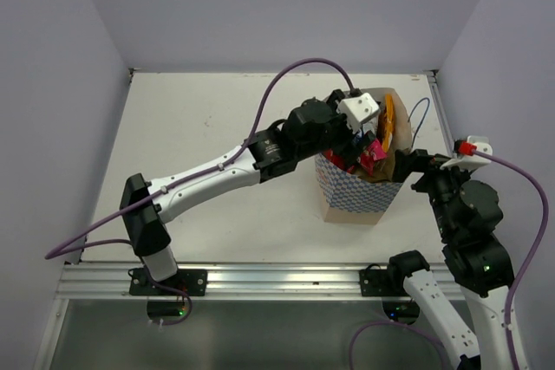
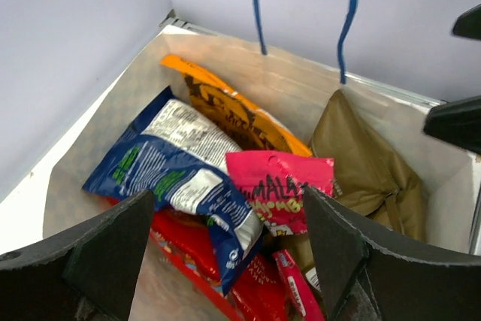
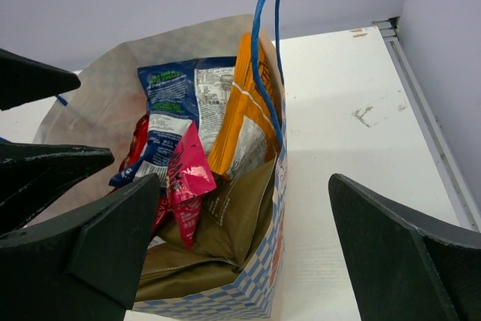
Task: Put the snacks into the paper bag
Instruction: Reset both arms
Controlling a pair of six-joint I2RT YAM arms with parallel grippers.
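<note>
The paper bag stands upright right of the table's middle, with a blue-and-white checked outside and blue cord handles. Several snacks lie inside it: a dark blue packet, a pink packet, an orange packet, a red packet and an olive-brown packet. My left gripper hangs open over the bag's mouth, above the blue and pink packets, holding nothing. My right gripper stands open just outside the bag's right side, astride its near right corner, empty.
The white table is enclosed by pale walls at the back and both sides. A metal rail runs along the near edge. Purple cables arc over the left arm and beside the right arm.
</note>
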